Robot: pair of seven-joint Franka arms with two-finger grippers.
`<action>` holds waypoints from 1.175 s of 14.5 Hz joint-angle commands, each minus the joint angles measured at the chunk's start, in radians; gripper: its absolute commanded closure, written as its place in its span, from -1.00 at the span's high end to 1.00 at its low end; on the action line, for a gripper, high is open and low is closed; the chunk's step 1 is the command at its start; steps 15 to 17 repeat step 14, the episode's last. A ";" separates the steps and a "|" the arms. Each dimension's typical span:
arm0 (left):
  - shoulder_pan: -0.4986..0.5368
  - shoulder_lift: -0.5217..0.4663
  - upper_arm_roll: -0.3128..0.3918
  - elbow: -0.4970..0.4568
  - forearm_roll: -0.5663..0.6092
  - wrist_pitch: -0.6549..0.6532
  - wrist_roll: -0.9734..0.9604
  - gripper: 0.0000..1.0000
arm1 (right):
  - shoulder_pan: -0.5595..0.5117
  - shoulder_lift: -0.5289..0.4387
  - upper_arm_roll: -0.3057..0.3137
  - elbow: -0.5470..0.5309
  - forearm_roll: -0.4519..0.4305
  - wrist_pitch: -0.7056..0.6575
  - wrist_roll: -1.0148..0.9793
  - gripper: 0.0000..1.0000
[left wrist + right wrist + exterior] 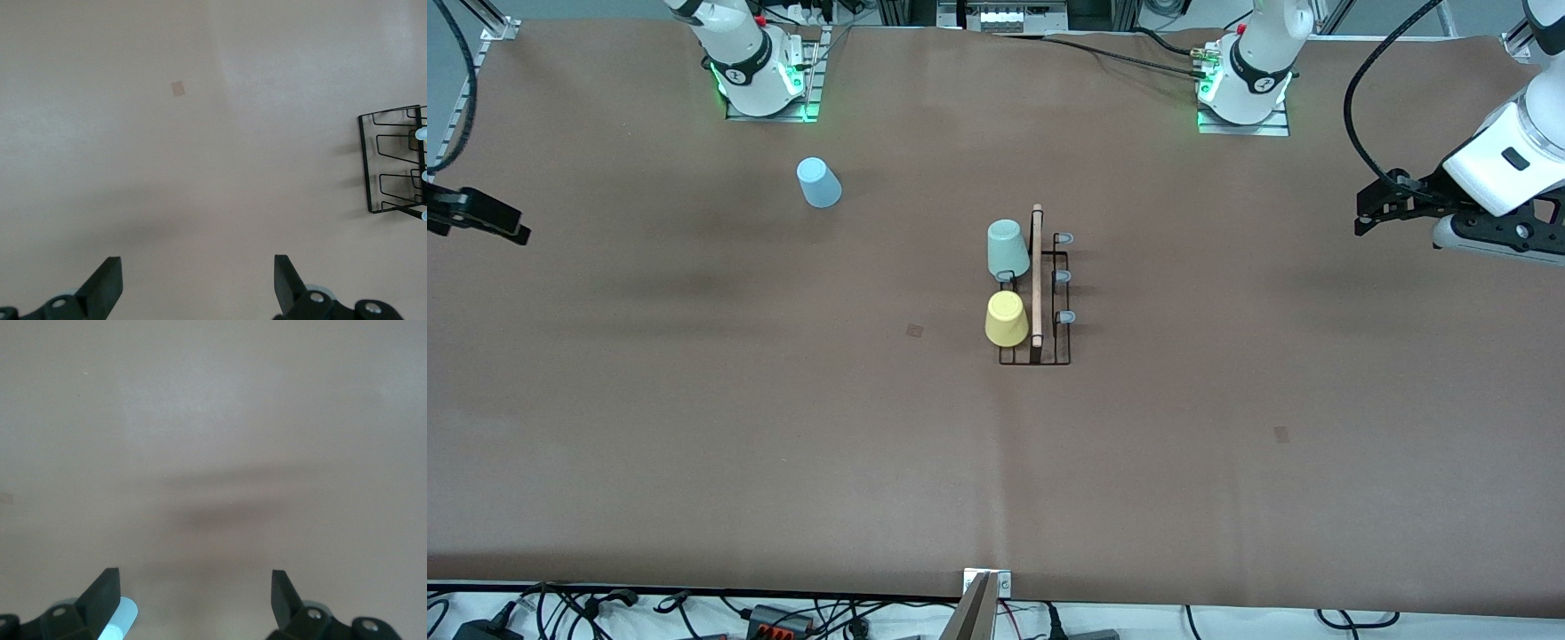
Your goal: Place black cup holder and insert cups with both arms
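The black cup holder [1037, 293] stands mid-table, its wooden rod handle [1037, 276] on top. A pale green cup [1007, 248] and a yellow cup [1006, 318] sit upside down on pegs along the holder's side toward the right arm's end. Three grey-tipped pegs [1062, 277] on its side toward the left arm's end are bare. A light blue cup [818, 182] stands upside down on the table near the right arm's base. My left gripper [1362, 220] [198, 280] hangs open over the left arm's end; the left wrist view catches the holder [393, 160]. My right gripper [516, 233] [195, 597] hangs open over the right arm's end, well away from the blue cup [120, 617].
The brown table cover [783, 427] has two small darker patches [914, 331] [1281, 434]. Cables and plugs [765, 613] lie along the edge nearest the front camera, with a metal bracket [983, 600] at its middle. The arm bases [765, 80] [1245, 89] stand at the farthest edge.
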 commanded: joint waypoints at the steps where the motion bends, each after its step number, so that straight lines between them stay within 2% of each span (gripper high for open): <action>1: 0.003 0.002 -0.005 0.021 -0.013 -0.030 -0.008 1.00 | 0.015 -0.004 0.007 0.001 0.025 0.003 0.001 1.00; 17: 0.001 0.002 -0.005 0.021 -0.009 -0.031 -0.008 1.00 | 0.023 0.008 0.005 0.008 0.027 -0.006 -0.009 1.00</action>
